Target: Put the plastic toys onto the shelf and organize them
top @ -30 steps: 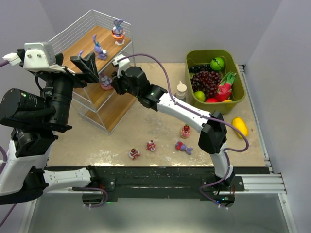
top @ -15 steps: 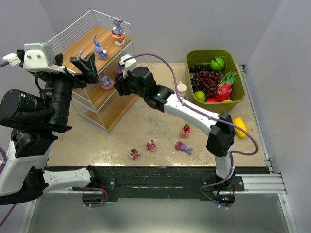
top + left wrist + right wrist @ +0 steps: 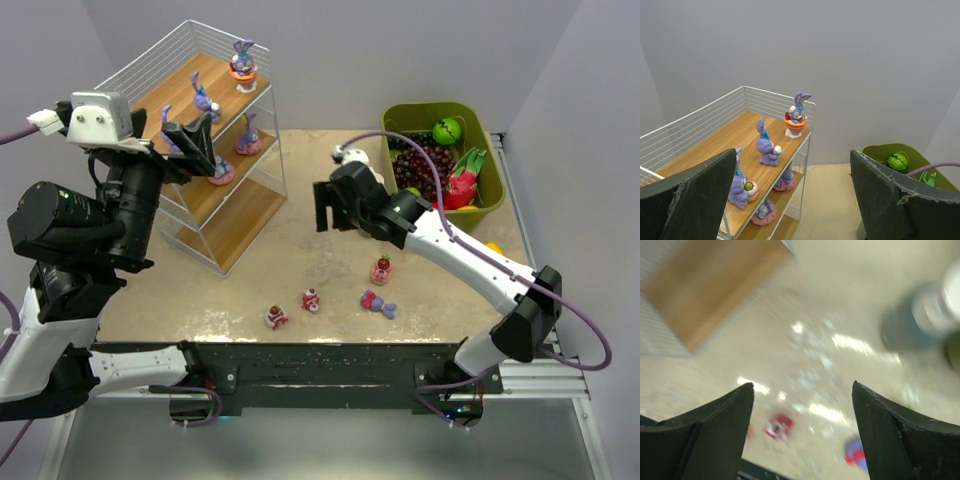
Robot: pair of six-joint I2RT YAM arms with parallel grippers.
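Observation:
The shelf [image 3: 196,108] stands at the back left, and in the left wrist view the shelf [image 3: 705,140] holds several plastic toys. A purple bunny [image 3: 242,58] and another bunny [image 3: 204,100] stand on its top board. A bunny on a pink base [image 3: 248,136] sits on the middle board. On the table lie three small red cake pieces [image 3: 381,270] [image 3: 311,299] [image 3: 276,317] and a purple bunny [image 3: 378,303]. My right gripper [image 3: 325,207] [image 3: 803,385] hangs open and empty above the table, right of the shelf. My left gripper [image 3: 192,145] [image 3: 792,152] is open and empty, high beside the shelf.
An olive-green bin [image 3: 400,115] [image 3: 875,150] of fake fruit stands at the back right. The right wrist view is blurred, showing a white bottle [image 3: 936,307], the shelf's bottom board [image 3: 715,290], a red toy [image 3: 777,426] and a purple one [image 3: 855,452].
My right gripper has opened and pulled back rightwards from the shelf's middle board, leaving a bunny standing there. The left arm has shifted only slightly.

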